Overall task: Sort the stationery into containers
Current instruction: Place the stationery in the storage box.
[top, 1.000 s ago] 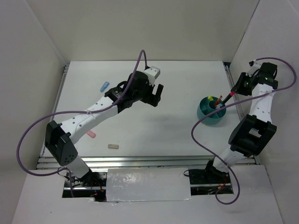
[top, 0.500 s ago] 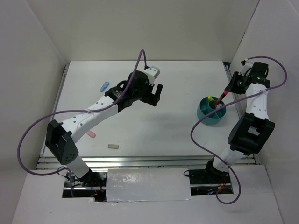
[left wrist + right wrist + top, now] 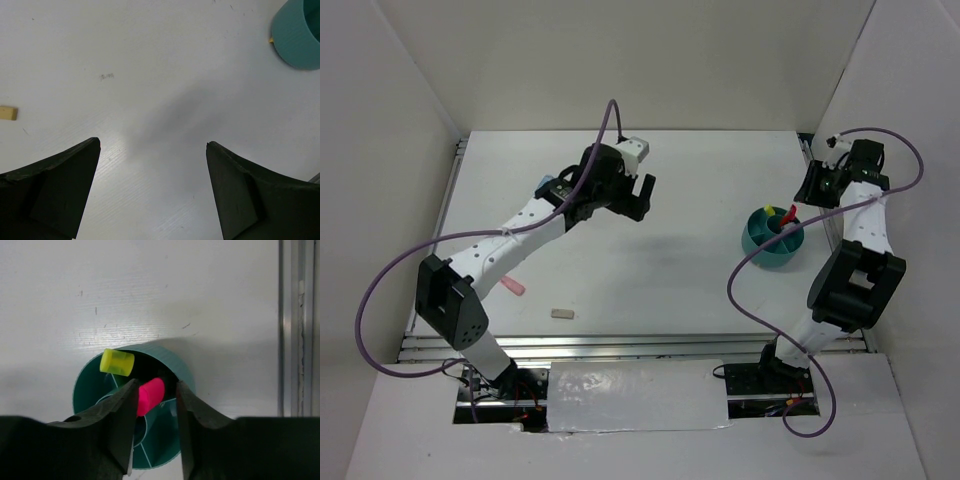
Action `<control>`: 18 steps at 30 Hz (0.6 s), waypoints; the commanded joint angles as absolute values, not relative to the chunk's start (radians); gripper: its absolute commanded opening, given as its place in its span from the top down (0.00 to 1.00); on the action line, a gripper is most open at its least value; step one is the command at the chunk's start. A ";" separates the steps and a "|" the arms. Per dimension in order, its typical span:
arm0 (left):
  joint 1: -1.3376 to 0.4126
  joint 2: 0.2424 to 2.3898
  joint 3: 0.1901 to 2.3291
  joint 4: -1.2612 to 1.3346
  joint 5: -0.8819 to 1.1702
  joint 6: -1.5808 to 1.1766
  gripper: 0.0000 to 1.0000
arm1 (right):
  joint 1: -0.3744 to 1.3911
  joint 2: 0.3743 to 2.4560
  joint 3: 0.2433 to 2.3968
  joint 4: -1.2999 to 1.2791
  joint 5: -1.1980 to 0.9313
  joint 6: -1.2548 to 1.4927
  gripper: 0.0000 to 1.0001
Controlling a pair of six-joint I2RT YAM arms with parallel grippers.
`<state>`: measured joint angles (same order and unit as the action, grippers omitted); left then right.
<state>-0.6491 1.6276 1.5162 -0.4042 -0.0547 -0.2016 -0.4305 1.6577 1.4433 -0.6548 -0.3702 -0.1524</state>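
Note:
The teal cup [image 3: 770, 240] stands at the right of the table, with inner dividers showing in the right wrist view [image 3: 165, 450]. A yellow-capped highlighter [image 3: 117, 362] and a pink-capped highlighter [image 3: 150, 395] lean inside it. My right gripper [image 3: 156, 384] hovers over the cup with its jaws apart, and the pink cap sits loose below them. In the top view the right gripper [image 3: 815, 186] is just behind the cup. My left gripper [image 3: 634, 198] hangs wide open over mid-table, holding nothing [image 3: 153, 144]. A tan eraser [image 3: 561, 313], a pink eraser [image 3: 513, 287] and a blue clip [image 3: 546, 183] lie on the left.
White walls enclose the table on the left, back and right. A metal rail [image 3: 295, 330] runs along the right edge close to the cup. The left wrist view shows the cup's side [image 3: 297, 37] far right and the tan eraser [image 3: 8, 113] far left.
The right gripper's jaws have parted and released the pink-capped highlighter, which now rests in the cup; that gripper sank a little. The left arm moved slightly left.

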 commanded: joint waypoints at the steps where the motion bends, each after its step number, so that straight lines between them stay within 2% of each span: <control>1: -0.612 1.568 1.490 -0.399 0.040 -0.137 0.01 | -0.420 1.620 1.414 -0.630 -0.365 -0.172 0.54; 4: -0.581 1.511 1.433 -0.390 0.058 -0.114 0.01 | -0.416 1.597 1.410 -0.643 -0.371 -0.175 0.50; 10: -0.442 1.358 1.300 -0.426 0.107 -0.043 0.03 | -0.399 1.520 1.500 -0.719 -0.442 -0.164 0.51; 13: -0.322 1.270 1.214 -0.452 0.114 -0.012 0.05 | -0.371 1.462 1.546 -0.735 -0.451 -0.172 0.51; 18: -0.080 1.155 1.066 -0.544 0.161 0.202 0.06 | -0.298 1.356 1.577 -0.761 -0.457 -0.205 0.50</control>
